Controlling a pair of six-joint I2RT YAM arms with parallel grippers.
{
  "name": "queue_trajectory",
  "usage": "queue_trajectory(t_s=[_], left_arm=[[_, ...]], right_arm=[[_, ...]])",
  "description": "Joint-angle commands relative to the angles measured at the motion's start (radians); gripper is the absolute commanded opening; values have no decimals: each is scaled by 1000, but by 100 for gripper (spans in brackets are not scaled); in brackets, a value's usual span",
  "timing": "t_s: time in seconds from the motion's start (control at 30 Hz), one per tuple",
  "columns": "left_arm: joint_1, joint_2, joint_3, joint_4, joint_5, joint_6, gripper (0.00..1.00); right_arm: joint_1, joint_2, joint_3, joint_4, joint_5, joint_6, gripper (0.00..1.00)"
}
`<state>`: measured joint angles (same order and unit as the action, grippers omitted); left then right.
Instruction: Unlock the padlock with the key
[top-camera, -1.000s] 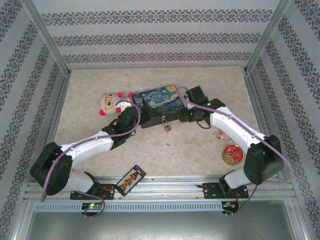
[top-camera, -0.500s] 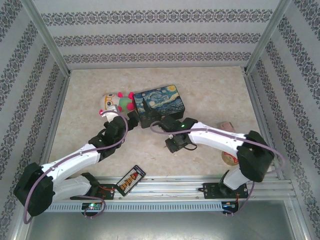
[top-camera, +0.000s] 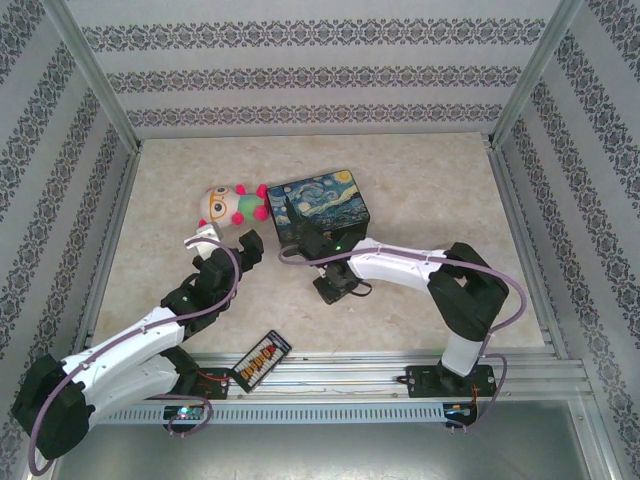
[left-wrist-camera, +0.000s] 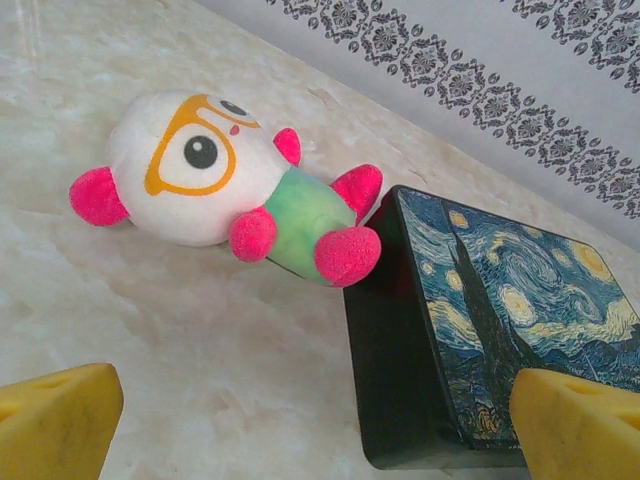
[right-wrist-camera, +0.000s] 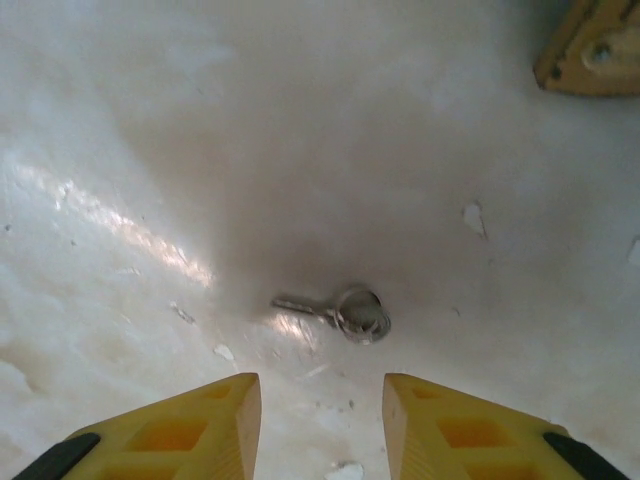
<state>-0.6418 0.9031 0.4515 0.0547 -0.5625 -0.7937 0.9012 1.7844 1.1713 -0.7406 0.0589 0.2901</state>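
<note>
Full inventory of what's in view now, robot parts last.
table: 1, pale marbled.
plush toy: 1, white/pink/green, left of tin box.
tin box: 1, blue Starry Night print, black sides, mid-table.
key: 1, silvery, flat on table.
padlock: 1, brass, right wrist view's top-right corner, cut off.
beaded gadget: 1, black with red-orange, near table edge.
left tool: 1, yellow fingers, open, facing plush toy and tin box.
right tool: 1, yellow fingers, open, just short of key, nothing held.

Tiny silvery key (right-wrist-camera: 335, 312) flat, ring end rightward; brass padlock (right-wrist-camera: 592, 48) apart.
</note>
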Motion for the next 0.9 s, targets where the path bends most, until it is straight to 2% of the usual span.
queue_trajectory(t_s=[0.0,0.57,0.87], left_arm=[[-6,-13,-9,-28,-27,-14,99],[-6,-4,-14,-20,-13,-20,99],[-6,-7,-11,-29,-16,-17,99]], right_arm=[[2,40,39,0,-3,-31,35],[-45,96,24,37,-13,-34,31],[-64,70,-1,41,-35,-20,29]])
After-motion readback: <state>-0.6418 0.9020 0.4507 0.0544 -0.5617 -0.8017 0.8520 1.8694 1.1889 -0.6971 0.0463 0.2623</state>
